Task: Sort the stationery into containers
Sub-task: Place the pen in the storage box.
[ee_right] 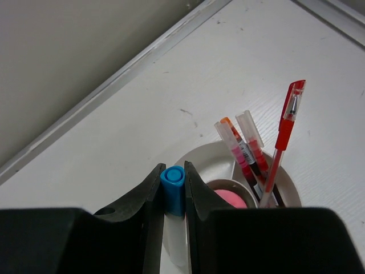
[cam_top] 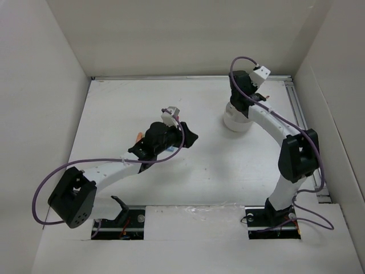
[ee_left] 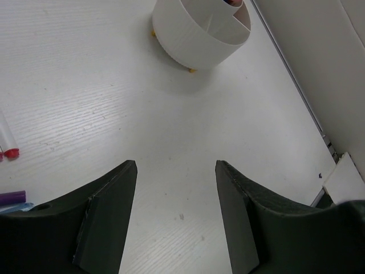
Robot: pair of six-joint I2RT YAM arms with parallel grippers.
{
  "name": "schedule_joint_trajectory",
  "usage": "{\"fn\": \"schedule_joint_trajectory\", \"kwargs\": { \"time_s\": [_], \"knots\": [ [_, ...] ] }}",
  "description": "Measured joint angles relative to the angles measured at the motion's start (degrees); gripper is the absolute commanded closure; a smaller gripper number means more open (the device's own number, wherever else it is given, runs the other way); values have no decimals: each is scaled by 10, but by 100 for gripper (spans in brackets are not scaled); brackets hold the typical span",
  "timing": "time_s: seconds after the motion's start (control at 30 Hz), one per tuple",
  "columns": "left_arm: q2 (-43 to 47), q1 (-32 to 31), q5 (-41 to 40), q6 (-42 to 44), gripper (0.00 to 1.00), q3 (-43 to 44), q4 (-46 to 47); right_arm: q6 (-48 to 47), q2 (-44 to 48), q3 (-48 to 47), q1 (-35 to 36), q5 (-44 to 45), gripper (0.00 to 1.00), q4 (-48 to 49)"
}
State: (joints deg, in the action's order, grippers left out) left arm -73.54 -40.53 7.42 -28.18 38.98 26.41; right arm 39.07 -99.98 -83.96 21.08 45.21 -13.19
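Note:
The round white tub (cam_top: pixel 238 123) stands at the back right of the table. My right gripper (ee_right: pixel 173 174) is shut on a white marker with a blue cap (ee_right: pixel 172 188), upright over the tub's rim (ee_right: pixel 199 155). A red pen (ee_right: pixel 283 134) and several clear red-ink pens (ee_right: pixel 246 149) lean in one compartment. A pink piece (ee_right: pixel 231 198) lies in the centre cup. My left gripper (ee_left: pixel 175 165) hangs open over bare table, nothing between its fingers; the tub (ee_left: pixel 197 34) is ahead of it. A red-capped white marker (ee_left: pixel 7 140) and a purple piece (ee_left: pixel 11 197) lie at its left.
White walls enclose the table on three sides. A metal rail (cam_top: pixel 299 114) runs along the right edge, close to the tub. An orange piece (cam_top: pixel 138 136) shows beside the left wrist (cam_top: pixel 162 137). The right arm (cam_top: pixel 285 148) arches over the right side.

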Motion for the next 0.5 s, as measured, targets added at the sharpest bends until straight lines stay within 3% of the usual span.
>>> {"fn": "schedule_joint_trajectory", "kwargs": {
  "time_s": [0.5],
  "knots": [
    [-50, 30, -45, -21, 48, 16, -57, -50, -78, -49, 23, 110, 93, -14]
  ]
}}
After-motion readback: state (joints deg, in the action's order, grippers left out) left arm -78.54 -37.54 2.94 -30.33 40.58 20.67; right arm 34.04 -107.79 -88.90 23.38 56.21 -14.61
